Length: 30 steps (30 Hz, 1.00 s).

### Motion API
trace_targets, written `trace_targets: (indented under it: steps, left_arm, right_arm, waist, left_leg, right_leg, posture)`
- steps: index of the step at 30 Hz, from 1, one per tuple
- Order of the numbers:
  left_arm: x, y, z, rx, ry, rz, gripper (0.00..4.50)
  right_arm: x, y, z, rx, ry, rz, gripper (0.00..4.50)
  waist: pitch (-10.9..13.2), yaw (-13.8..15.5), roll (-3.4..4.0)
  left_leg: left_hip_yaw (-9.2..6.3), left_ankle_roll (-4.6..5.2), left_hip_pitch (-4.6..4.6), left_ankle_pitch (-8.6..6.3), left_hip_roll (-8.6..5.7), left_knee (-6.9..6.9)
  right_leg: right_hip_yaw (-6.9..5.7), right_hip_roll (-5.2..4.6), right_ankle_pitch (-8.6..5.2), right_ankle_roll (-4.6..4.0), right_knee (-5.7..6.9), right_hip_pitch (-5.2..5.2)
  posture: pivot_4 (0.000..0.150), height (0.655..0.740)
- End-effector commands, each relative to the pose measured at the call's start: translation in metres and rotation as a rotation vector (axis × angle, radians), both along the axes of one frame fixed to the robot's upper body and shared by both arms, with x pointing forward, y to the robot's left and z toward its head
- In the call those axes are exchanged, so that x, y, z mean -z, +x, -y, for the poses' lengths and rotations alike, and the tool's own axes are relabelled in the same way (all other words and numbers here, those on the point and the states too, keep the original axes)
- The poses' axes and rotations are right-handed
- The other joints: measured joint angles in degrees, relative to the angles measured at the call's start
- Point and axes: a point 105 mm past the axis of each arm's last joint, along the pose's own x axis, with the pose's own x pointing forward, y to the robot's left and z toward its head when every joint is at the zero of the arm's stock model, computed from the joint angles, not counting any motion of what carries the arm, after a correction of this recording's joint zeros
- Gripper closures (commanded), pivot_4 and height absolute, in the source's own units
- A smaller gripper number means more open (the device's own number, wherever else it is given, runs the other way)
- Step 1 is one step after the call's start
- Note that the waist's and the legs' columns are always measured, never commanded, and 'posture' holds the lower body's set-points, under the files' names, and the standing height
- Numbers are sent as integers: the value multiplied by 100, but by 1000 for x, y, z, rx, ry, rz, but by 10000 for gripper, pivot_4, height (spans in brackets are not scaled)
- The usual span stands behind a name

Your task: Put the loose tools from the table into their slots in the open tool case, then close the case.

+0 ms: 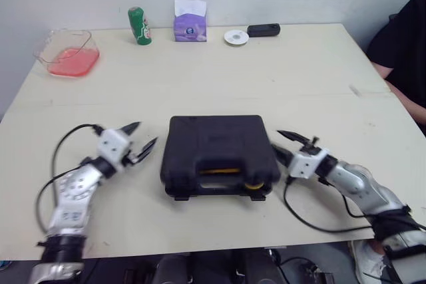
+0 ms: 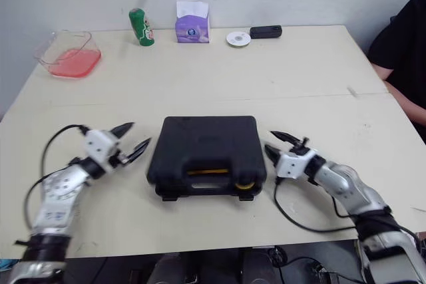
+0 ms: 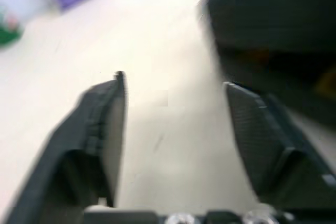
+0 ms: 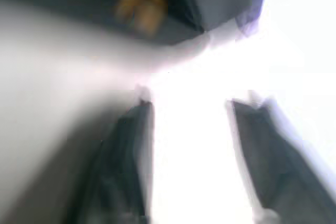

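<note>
The black tool case (image 1: 217, 151) lies in the middle of the table with its lid nearly down. A thin gap at its front shows yellow tool parts (image 1: 226, 172) inside. My left gripper (image 1: 142, 140) is open just left of the case, fingers pointing toward its left side, nothing between them. My right gripper (image 1: 287, 145) is open by the middle of the case's right side, close to its side wall. The left wrist view shows the case's dark edge (image 3: 273, 30) beyond the open fingers. In the right wrist view the case (image 4: 173, 3) with a yellow patch lies ahead of the spread fingers.
At the far edge of the table stand a clear container with pink contents (image 1: 68, 54), a green can (image 1: 139, 26), a purple tissue pack (image 1: 190, 20), a white disc (image 1: 236, 37) and a small black device (image 1: 263, 30). A person in black (image 1: 406, 44) sits at the right.
</note>
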Motion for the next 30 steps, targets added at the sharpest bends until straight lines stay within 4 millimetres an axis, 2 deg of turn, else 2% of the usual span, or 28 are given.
trace_targets:
  steps: [1,3,7,10,11,14,15,16,17,22,23,26,30]
  left_arm:
    - [-18,-18,-9,20,-46,-19,8658]
    - [-20,-29,-24,-17,-80,-66,8658]
    - [-29,-36,-28,-11,-106,-83,8658]
    - [-34,-32,-28,-3,-110,-69,8658]
    - [-34,-31,-26,8,-105,-66,8658]
    - [-31,-33,-10,99,-63,-85,8658]
    - [-30,-37,0,164,-51,-103,13994]
    - [-27,-39,5,201,-36,-123,16717]
    - [-25,-40,11,233,-1,-134,21625]
    - [-20,-31,22,272,38,-147,44893]
    - [-18,-28,24,270,44,-155,45000]
    - [-7,-20,29,282,69,-195,45000]
    - [9,-10,40,312,82,-252,45000]
  right_arm:
    - [1,-13,17,18,9,-85,1735]
    - [3,-23,27,26,23,-157,290]
    - [-5,-36,37,34,154,-258,290]
    - [-9,-49,32,-31,166,-330,290]
    - [-8,-54,34,-30,198,-412,290]
    - [-11,-63,36,-36,279,-531,290]
    - [-12,-64,35,-37,302,-552,5542]
    - [-12,-64,33,-43,314,-574,8141]
    - [-11,-65,30,-54,322,-602,13560]
    - [-9,-63,12,-93,332,-687,39265]
    - [-8,-60,9,-91,336,-699,44434]
    - [-6,-51,2,-68,371,-710,44811]
    - [4,-42,-12,-81,298,-718,44811]
  waist:
    - [0,3,-1]
    - [0,10,-1]
    - [-1,16,-2]
    - [0,17,-1]
    - [0,15,-1]
    - [0,19,0]
    - [0,10,0]
    - [0,0,0]
    - [0,-8,0]
    - [0,17,0]
    - [0,18,0]
    - [0,20,0]
    - [0,20,0]
  left_leg:
    - [0,-3,15,-2,4,-2]
    - [-1,-7,46,-13,8,-8]
    - [-16,-14,75,-35,34,-9]
    - [-16,-15,75,-37,33,-7]
    - [-14,-16,75,-38,34,-7]
    - [-13,-13,75,-42,34,-8]
    - [-13,-12,74,-44,34,-8]
    - [-9,-12,75,-46,35,-8]
    - [-6,-11,75,-47,36,-7]
    - [-3,-15,74,-52,38,-7]
    - [-3,-15,74,-52,38,-7]
    - [-2,-13,73,-53,36,-6]
    - [3,-14,67,-53,37,-6]
  right_leg:
    - [1,0,0,0,-5,16]
    - [3,0,-1,-1,-15,50]
    - [-6,4,-3,-5,-50,99]
    - [-5,4,-3,-6,-49,99]
    - [-4,5,-3,-6,-48,99]
    - [-3,6,-3,-6,-51,98]
    - [-4,6,-3,-6,-53,98]
    - [-2,6,-3,-6,-54,98]
    - [-1,6,-3,-6,-54,96]
    - [2,8,-4,-9,-51,89]
    - [2,8,-4,-9,-52,89]
    - [1,9,-4,-10,-51,89]
    - [-6,13,-4,-10,-52,81]
  posture:
    - [1500,7400]
    - [1500,7400]
    - [1500,7400]
    - [1500,7400]
    - [1500,7400]
    - [1500,7400]
    - [1500,7400]
    - [1500,7400]
    - [1500,7400]
    - [1500,7400]
    - [1500,7400]
    - [1500,7400]
    - [1500,7400]
